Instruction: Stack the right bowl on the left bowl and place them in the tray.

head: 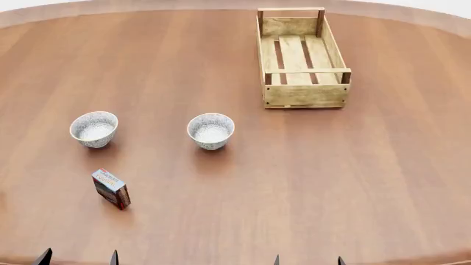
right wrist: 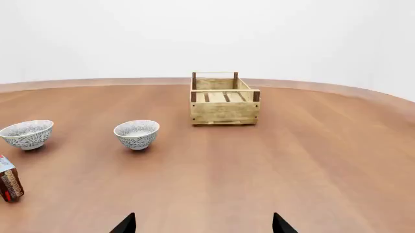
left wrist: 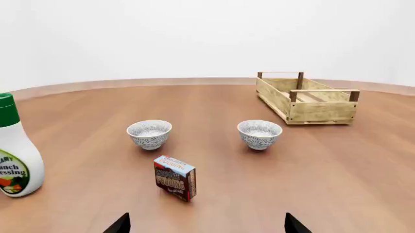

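Nothing grasped. Left gripper and right gripper both spread wide, empty, at table's near edge. Right bowl mid-table; left bowl at its 9 o'clock, well apart. Tray at 1 o'clock, empty. Judgement: right arm pinches right bowl's rim, lifts straight, avoids small box.

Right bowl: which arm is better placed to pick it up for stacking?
Probably the right. In the head view the right bowl sits nearer the right gripper than the left gripper, which lines up with the left bowl. Both grippers are open and empty.
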